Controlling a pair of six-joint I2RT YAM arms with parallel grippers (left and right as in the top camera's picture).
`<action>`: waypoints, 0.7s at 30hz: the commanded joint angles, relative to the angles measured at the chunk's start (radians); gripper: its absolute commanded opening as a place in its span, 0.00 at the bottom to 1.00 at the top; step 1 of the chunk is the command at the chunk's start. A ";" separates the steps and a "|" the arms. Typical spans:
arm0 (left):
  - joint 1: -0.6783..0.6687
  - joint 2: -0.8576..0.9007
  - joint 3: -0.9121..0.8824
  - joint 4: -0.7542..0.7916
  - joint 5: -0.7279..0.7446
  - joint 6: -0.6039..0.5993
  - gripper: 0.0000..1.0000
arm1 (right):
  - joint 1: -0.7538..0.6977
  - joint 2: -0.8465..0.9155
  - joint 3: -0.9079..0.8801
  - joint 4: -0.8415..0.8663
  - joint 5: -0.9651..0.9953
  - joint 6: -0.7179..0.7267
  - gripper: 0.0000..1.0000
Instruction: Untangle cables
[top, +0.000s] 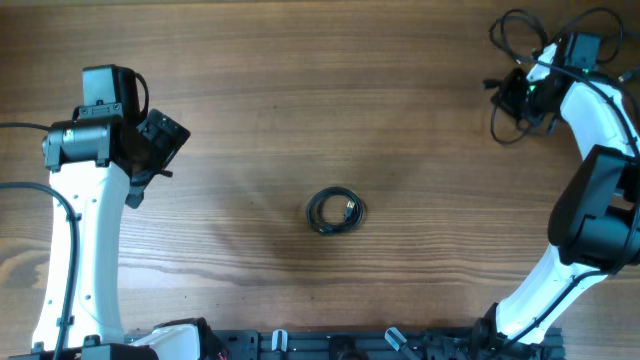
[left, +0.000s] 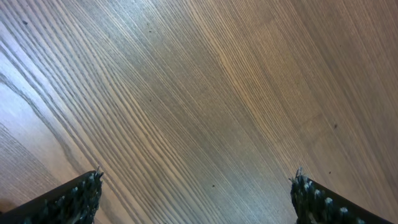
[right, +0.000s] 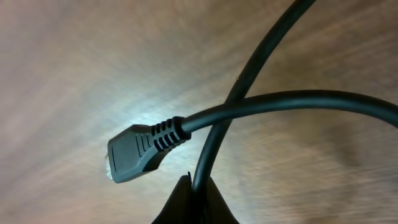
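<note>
A small coil of thin black cable (top: 335, 211) lies at the middle of the table. Loose black cable strands (top: 496, 122) loop around my right gripper (top: 520, 95) at the far right corner. In the right wrist view that gripper (right: 196, 186) is shut on one black cable (right: 214, 134), which rises from between its jaws and crosses a second strand ending in a black plug (right: 134, 155). My left gripper (top: 160, 140) hovers at the left of the table, far from the coil. Its fingertips (left: 81, 196) stand wide apart over bare wood, open with nothing between them.
The wooden tabletop (top: 300, 100) spreads between the two arms. The white right arm (top: 590, 110) bends along the right edge. A black rail with fittings (top: 340, 345) runs along the near edge.
</note>
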 joint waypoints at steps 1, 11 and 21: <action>0.006 0.003 0.001 0.000 0.001 0.016 1.00 | 0.008 0.012 0.021 -0.015 -0.020 0.050 0.24; 0.006 0.003 0.001 0.000 0.001 0.016 1.00 | -0.137 0.008 0.304 -0.319 0.459 -0.151 1.00; 0.006 0.003 0.001 0.000 0.001 0.016 1.00 | -0.529 0.126 0.330 -0.128 0.613 -0.152 1.00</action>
